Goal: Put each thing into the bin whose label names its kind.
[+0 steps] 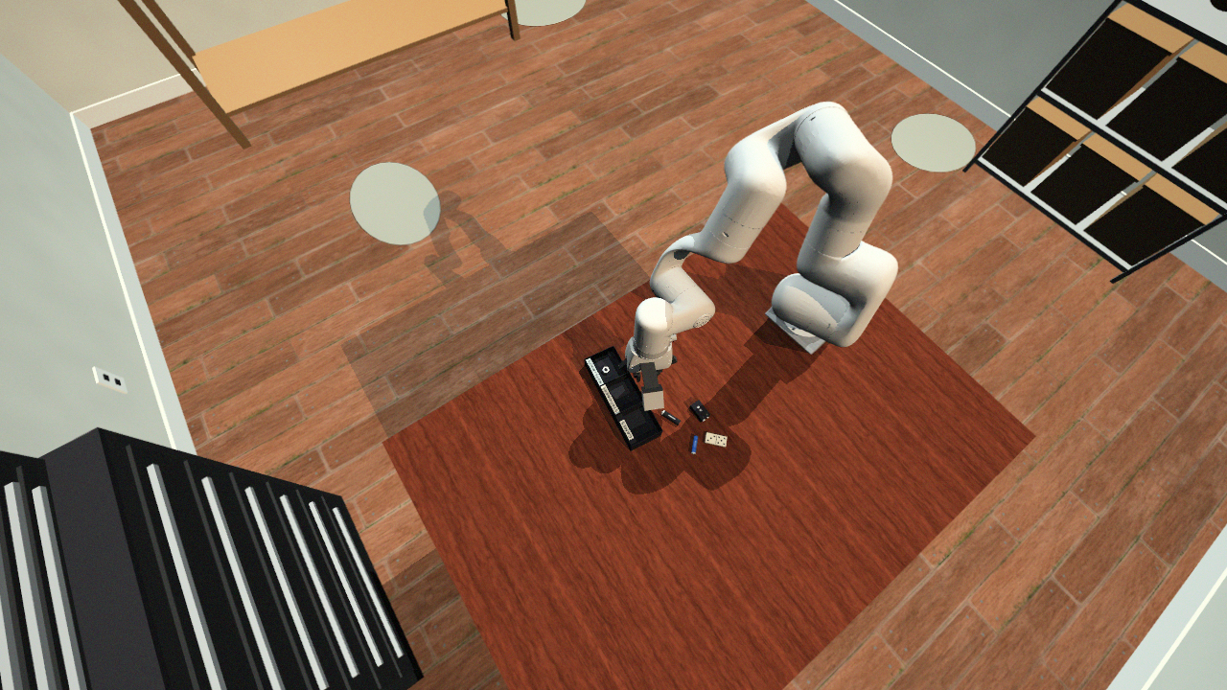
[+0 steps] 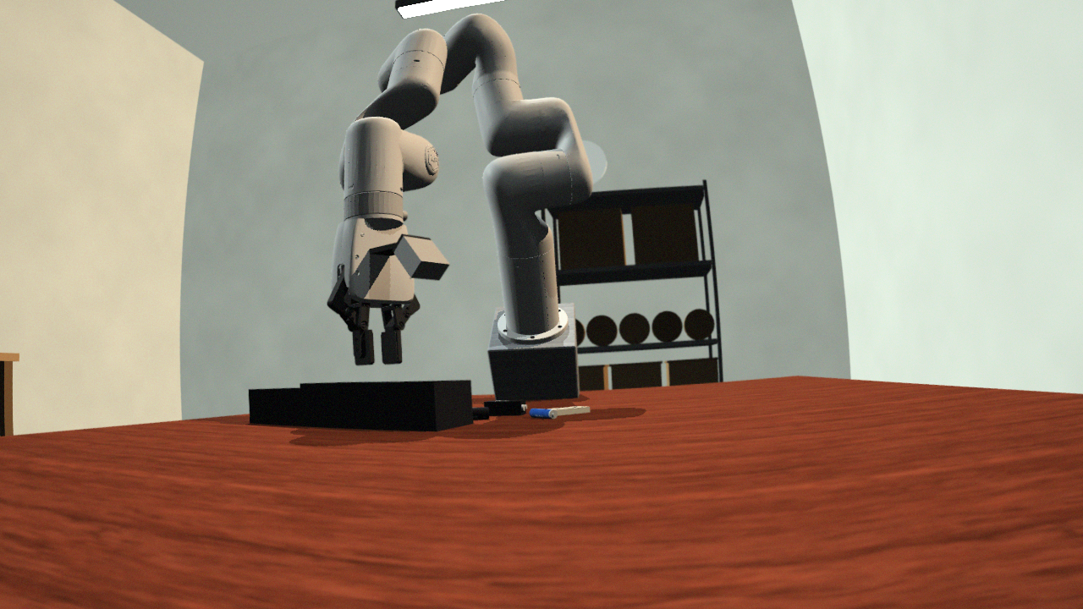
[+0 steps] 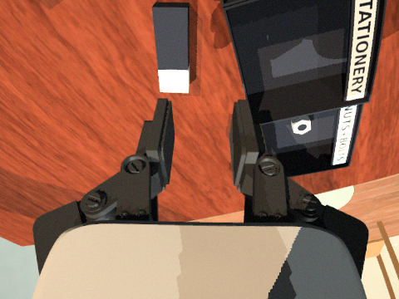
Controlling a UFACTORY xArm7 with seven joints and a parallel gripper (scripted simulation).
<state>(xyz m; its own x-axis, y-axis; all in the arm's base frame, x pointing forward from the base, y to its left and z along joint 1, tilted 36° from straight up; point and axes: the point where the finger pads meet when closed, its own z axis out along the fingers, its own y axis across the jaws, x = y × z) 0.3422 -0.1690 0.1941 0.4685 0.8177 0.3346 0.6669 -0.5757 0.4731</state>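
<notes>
Three black bins stand in a row [image 1: 621, 397], and they also show in the side view [image 2: 363, 405]. In the wrist view the middle bin is labelled STATIONERY [image 3: 299, 56] and looks empty. The end bin beside it [image 3: 311, 135] holds a white nut [image 3: 302, 128]. My gripper [image 3: 202, 118] [image 2: 376, 354] is open and empty, and it hangs a little above bin height, over the table beside the bins. A black block with a white end [image 3: 173, 46] lies on the table just ahead of the fingers.
A small dark cylinder [image 1: 670, 418], a black block [image 1: 700, 410], a blue cylinder [image 1: 693, 443] and a pale dotted tile [image 1: 716, 439] lie right of the bins. The arm's base [image 1: 806, 330] stands behind.
</notes>
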